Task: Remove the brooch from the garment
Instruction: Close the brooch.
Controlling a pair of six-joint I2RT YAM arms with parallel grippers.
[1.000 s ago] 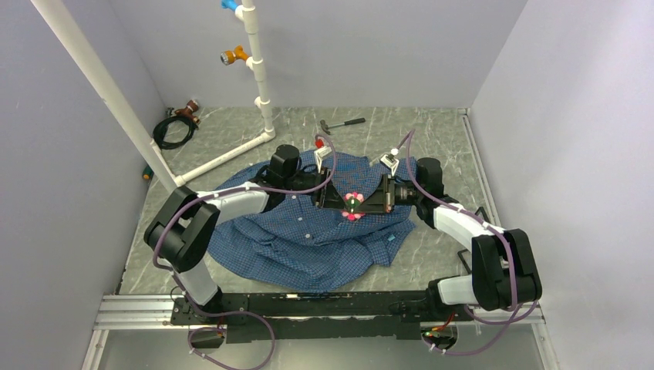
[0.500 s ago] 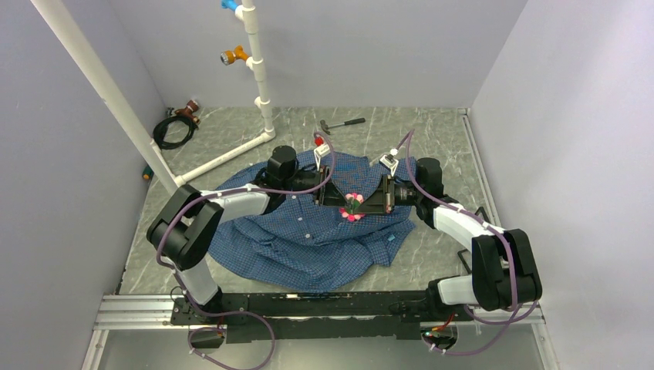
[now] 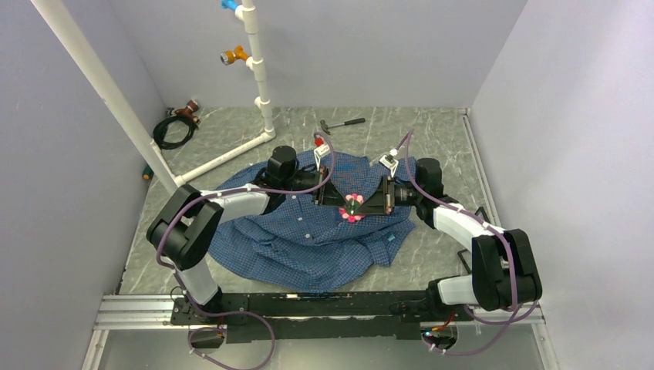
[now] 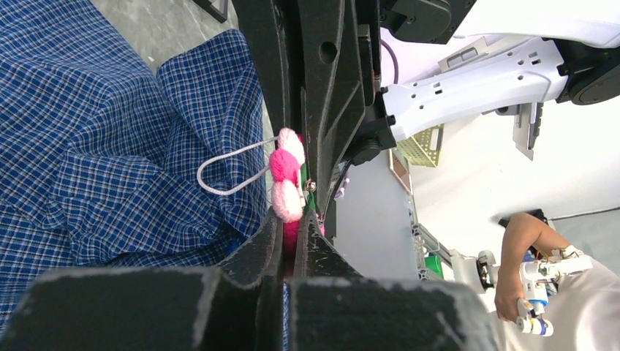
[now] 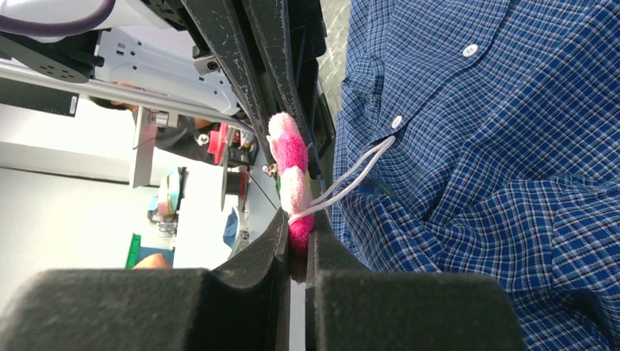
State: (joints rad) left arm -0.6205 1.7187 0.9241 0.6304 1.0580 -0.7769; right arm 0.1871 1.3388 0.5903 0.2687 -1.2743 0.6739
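The blue checked shirt [image 3: 308, 231] lies crumpled on the floor. The pink flower brooch [image 3: 352, 207] sits over its upper right part, between both grippers. My left gripper [image 3: 345, 202] is shut on the brooch [image 4: 286, 183] from the left. My right gripper [image 3: 360, 206] is shut on the brooch [image 5: 289, 172] from the right. A white cord loop [image 4: 227, 170] hangs free from the brooch above the shirt [image 4: 88, 146]; it also shows in the right wrist view [image 5: 351, 179], near a white button [image 5: 397, 121] on the shirt [image 5: 497, 146].
A white pipe frame [image 3: 258, 69] stands at the back, with a coiled black cable [image 3: 173, 131] to its left and a small hammer [image 3: 342, 123] behind the shirt. A small light-blue tag [image 3: 392, 237] shows at the shirt's right edge.
Both grippers and the brooch between them have hardly moved. My left gripper has closed on the brooch.
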